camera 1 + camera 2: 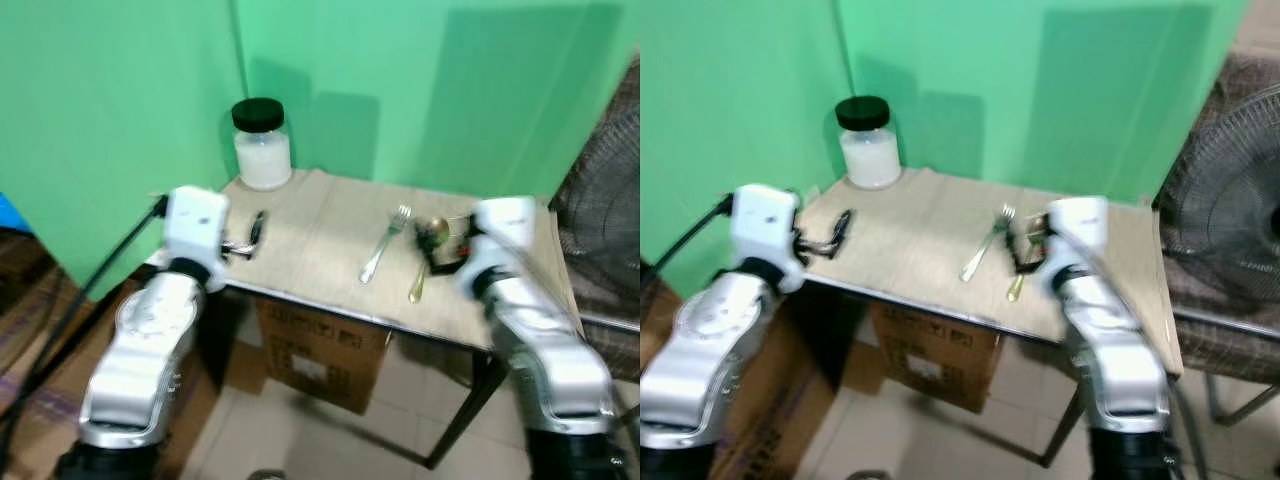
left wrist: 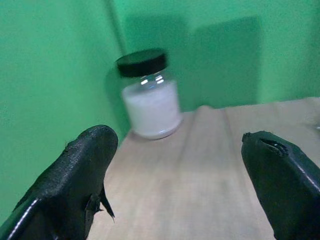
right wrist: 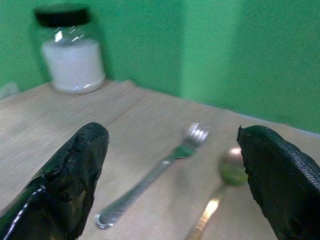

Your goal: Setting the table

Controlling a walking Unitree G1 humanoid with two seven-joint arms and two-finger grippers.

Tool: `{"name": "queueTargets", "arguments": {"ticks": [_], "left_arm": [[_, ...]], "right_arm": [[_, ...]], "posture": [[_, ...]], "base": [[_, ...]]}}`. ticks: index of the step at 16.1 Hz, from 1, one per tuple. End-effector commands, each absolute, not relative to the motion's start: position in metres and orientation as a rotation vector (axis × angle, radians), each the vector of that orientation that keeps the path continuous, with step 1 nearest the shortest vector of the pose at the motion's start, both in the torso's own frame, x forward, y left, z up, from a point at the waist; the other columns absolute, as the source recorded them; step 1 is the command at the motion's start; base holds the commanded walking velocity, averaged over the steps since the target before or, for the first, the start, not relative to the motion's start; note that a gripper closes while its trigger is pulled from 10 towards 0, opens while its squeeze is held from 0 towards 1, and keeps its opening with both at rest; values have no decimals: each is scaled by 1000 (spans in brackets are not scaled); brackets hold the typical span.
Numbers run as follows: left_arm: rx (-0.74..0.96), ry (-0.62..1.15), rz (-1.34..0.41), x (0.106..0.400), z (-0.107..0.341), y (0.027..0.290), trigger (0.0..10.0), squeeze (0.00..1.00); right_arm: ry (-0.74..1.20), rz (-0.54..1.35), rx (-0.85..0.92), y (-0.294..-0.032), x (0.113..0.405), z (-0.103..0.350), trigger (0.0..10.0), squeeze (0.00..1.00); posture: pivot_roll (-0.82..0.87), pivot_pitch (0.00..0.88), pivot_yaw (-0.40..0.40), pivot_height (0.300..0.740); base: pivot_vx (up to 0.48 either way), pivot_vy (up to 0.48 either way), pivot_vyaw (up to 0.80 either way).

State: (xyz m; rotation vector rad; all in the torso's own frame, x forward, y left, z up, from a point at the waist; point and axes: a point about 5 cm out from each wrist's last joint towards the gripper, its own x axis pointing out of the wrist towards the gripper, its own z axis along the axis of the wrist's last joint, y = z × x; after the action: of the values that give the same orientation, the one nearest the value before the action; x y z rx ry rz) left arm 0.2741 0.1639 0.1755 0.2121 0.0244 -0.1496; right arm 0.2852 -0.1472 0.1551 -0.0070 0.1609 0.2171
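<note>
Both of my silver arms reach up from the near edge of the scene toward a small table (image 1: 320, 215) with a pale wood-grain top, set against green walls.

My left claw (image 2: 182, 165) hangs over the near left corner of the table with its two black fingers spread wide and nothing between them. Its wrist view looks straight across bare tabletop at a clear glass jar (image 2: 150, 97) with a black lid, filled with something white, which stands upright at the far left corner close to the wall.

My right claw (image 3: 175, 170) sits over the right part of the table, fingers likewise wide apart and holding nothing. Just beyond its fingers lie two pieces of cutlery. A silver metal fork (image 3: 155, 175) lies flat near the middle of the table, tines toward the far wall and handle toward me. Just to its right, apart from it, lies a gold-coloured metal spoon (image 3: 222, 187), bowl at the far end, handle running back toward the near edge.

Under the table stands a brown cardboard box (image 1: 320, 360) on a tiled floor. At the right side a dark round fan grille (image 1: 1225, 190) shows beside the table.
</note>
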Motion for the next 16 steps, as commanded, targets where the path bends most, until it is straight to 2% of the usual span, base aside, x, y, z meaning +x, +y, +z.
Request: {"name": "queueTargets", "arguments": {"ticks": [1,5,16], "left_arm": [[213,18,-165,275,177,160,10000,0],[212,18,-168,275,176,159,10000,0],[211,19,-175,273,174,157,10000,0]], "right_arm": [[185,180,-35,-158,285,154,10000,0],[184,233,-1,-157,283,156,10000,0],[194,302,-59,-152,279,152,10000,0]], "posture": [[144,0,14,740],[145,0,5,740],[143,0,3,740]], "base": [[300,0,0],[301,0,0],[296,0,0]]}}
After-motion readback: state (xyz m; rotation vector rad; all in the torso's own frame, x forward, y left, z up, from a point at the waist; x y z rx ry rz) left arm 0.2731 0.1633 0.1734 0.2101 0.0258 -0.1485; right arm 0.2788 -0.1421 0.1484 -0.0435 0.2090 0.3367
